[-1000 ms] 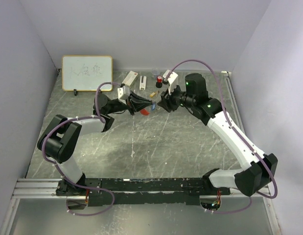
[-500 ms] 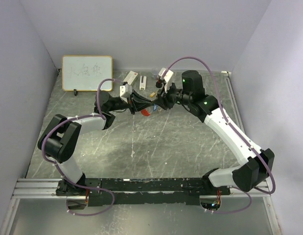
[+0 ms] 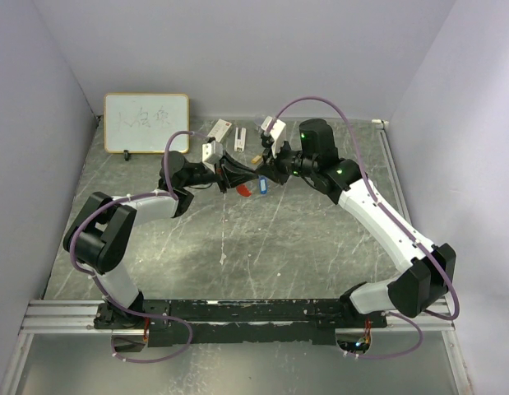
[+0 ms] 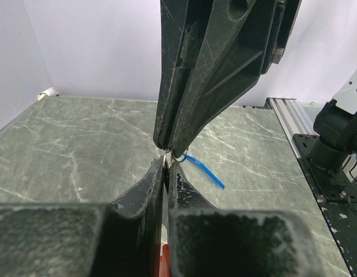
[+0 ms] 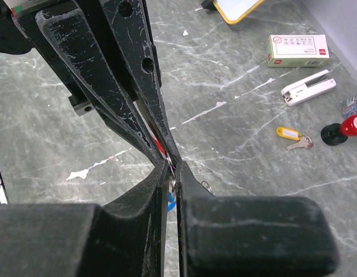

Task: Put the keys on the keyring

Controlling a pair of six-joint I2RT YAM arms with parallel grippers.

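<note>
My left gripper [image 3: 247, 176] and right gripper [image 3: 262, 174] meet tip to tip above the back middle of the table. The left gripper [image 4: 166, 160] is shut on the keyring, whose red tag [image 5: 158, 143] shows between its fingers and hangs below them [image 3: 244, 189]. The right gripper [image 5: 172, 168] is shut at the same spot, with a small silvery ring between its tips. From that ring the blue tag [image 4: 205, 171] hangs slanting down [image 3: 261, 186]. The tan-gold key [image 5: 302, 144] lies on the table [image 5: 63, 133] behind them, with a yellow tag [image 5: 288, 134].
Along the back stand a whiteboard [image 3: 146, 122], a white box with a red mark [image 5: 297, 50], a white clip-like object [image 5: 308, 88] and a red-and-black cylinder [image 5: 344, 128]. A metal ring [image 5: 206, 186] shows beside the right fingers.
The right arm has swung left and back until its fingertips meet the left gripper's, and its jaws have closed there. The left gripper has kept its hold on the keyring.
</note>
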